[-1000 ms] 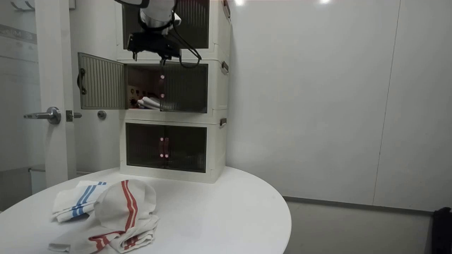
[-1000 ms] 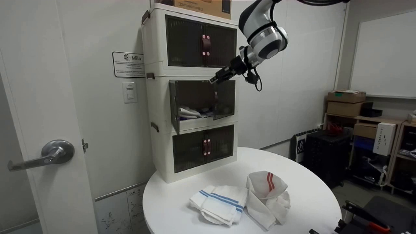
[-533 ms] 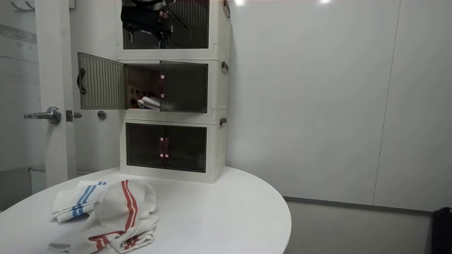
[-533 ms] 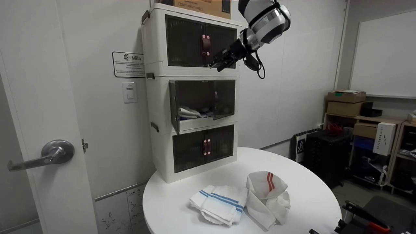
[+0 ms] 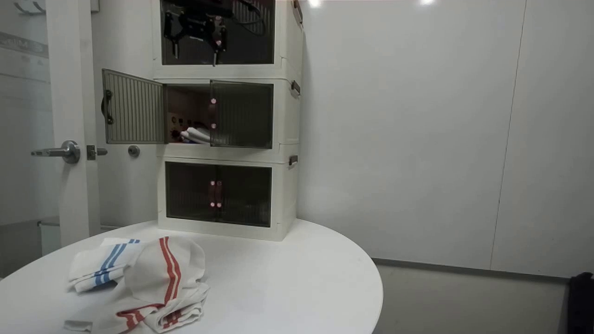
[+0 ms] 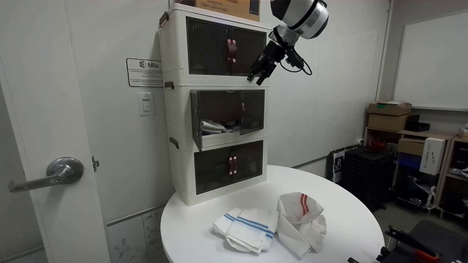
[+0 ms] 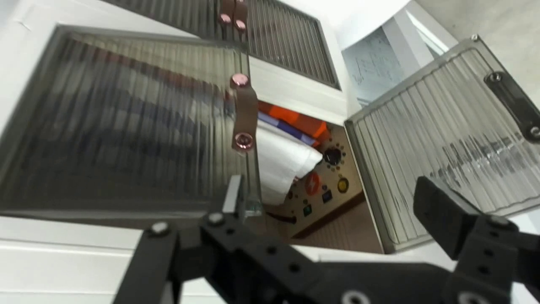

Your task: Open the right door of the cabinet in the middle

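My gripper [image 5: 195,56], spread wide, hangs apart from and higher than the right door [image 5: 242,116], itself slightly ajar on the middle cabinet [image 5: 288,118]; left door [image 5: 134,107] standing far out, white cloth [image 7: 284,158] inside, a blue-striped towel [image 5: 106,262] and a red-striped towel [image 5: 148,273] on the round white table [image 5: 301,278] below.

3 cabinets [image 5: 287,116], 6 doors [image 5: 243,115], 1 end effector [image 5: 195,56] by my count.
2 doors per cabinet, 1 handle [image 7: 246,109] each, so 6 handles. I get 2 fingers [image 7: 443,219], 1 table [image 5: 301,287], 1 blue-striped towel [image 6: 252,231]; red-striped towel [image 6: 300,215] at least 1, can't tell if 2. From here I also get 1 framed sign [image 6: 144,73], 1 light switch [image 6: 146,105], 1 robot arm [image 6: 301,16].
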Controlling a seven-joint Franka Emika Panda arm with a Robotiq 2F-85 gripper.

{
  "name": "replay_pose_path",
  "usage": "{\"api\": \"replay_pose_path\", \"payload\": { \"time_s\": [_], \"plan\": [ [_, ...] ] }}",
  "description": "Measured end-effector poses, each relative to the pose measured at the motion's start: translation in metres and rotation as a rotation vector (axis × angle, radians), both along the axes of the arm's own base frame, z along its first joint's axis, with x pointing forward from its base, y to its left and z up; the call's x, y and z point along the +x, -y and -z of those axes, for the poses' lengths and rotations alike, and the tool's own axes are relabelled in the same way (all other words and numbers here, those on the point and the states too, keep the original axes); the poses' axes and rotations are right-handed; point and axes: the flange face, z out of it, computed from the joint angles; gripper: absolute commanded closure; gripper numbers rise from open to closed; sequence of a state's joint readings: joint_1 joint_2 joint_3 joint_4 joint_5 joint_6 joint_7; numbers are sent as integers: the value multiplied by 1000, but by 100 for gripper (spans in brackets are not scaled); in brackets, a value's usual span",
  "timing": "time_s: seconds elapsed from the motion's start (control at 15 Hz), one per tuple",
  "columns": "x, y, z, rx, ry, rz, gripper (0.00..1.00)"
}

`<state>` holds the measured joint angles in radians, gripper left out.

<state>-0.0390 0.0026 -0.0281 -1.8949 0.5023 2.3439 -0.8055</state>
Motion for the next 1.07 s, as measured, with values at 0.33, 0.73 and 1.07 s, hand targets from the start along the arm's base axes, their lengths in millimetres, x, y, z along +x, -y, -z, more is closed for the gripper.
{"api": "replay_pose_path", "payload": {
  "time_s": [0.33, 0.73, 1.07],
  "plan": [
    [3, -12, -39, -113, -221, -73, 0],
    [13, -27, -48, -109, -292, -131, 0],
    [13, -23, -45, -138, -321, -71, 0]
  ]
}}
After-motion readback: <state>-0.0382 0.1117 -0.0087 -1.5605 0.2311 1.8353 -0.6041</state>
